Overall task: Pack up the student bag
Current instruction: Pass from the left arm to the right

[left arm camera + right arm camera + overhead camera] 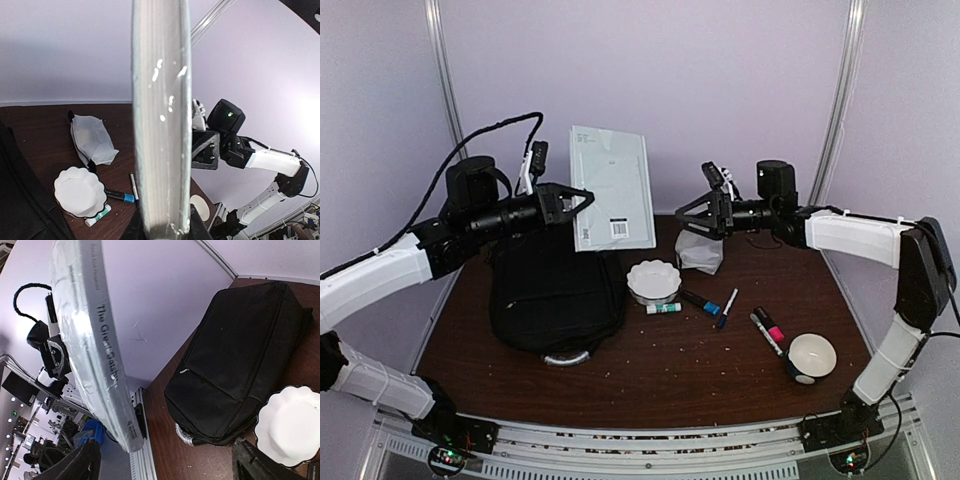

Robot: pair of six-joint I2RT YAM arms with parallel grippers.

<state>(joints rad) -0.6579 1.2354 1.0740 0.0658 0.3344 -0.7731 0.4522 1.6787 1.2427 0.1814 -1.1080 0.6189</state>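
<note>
Left jaws, from above, clamp a wrapped book by its edge, the student bag lying on the worktop below them; right jaws gape empty (not touching the book). Left wrist: book edge-on between the jaws. Right wrist: bag ahead of the spread jaws.

In the left wrist view the plastic-wrapped book is running off the top and bottom edges and covering most of the jaws of the left gripper. Left of the book, the student bag is being cropped by the frame corner. In the right wrist view, right of the book, the scalloped white bowl is being cropped too, and the spine title is blurring towards its end. From above, the barcode label is reading too small to make out.
</note>
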